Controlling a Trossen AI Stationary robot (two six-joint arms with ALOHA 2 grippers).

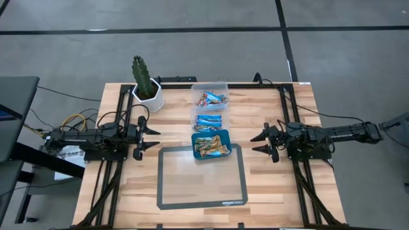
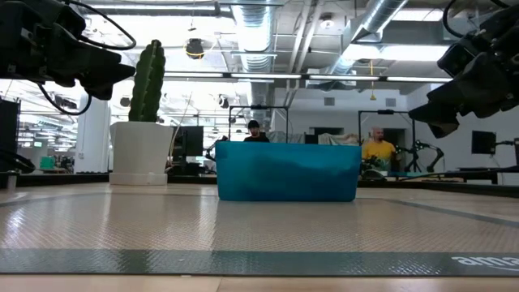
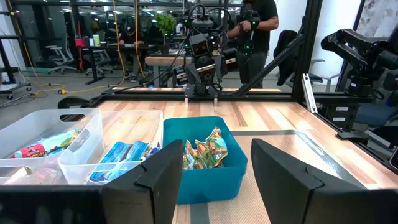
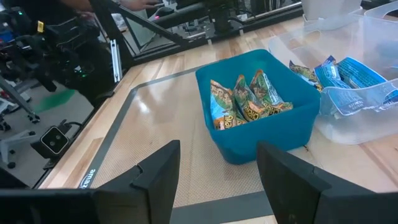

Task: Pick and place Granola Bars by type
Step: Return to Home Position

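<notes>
Granola bars (image 1: 209, 121) lie sorted in three bins (image 1: 193, 116) at frame centre (one type apiece); left tool (image 1: 155, 138) and right tool (image 1: 254, 144), open and empty, flank them, apparently only needing to park.

Seen low, the teal bin (image 2: 288, 172) hides its granola bars (image 1: 211, 147).

Grey concrete floor (image 1: 77, 57), crossed by dark seam lines (image 1: 128, 30). Exposed silver ductwork (image 2: 259, 24) overhead. Ceiling lights (image 2: 388, 53) lit. Open workshop hall behind.
</notes>
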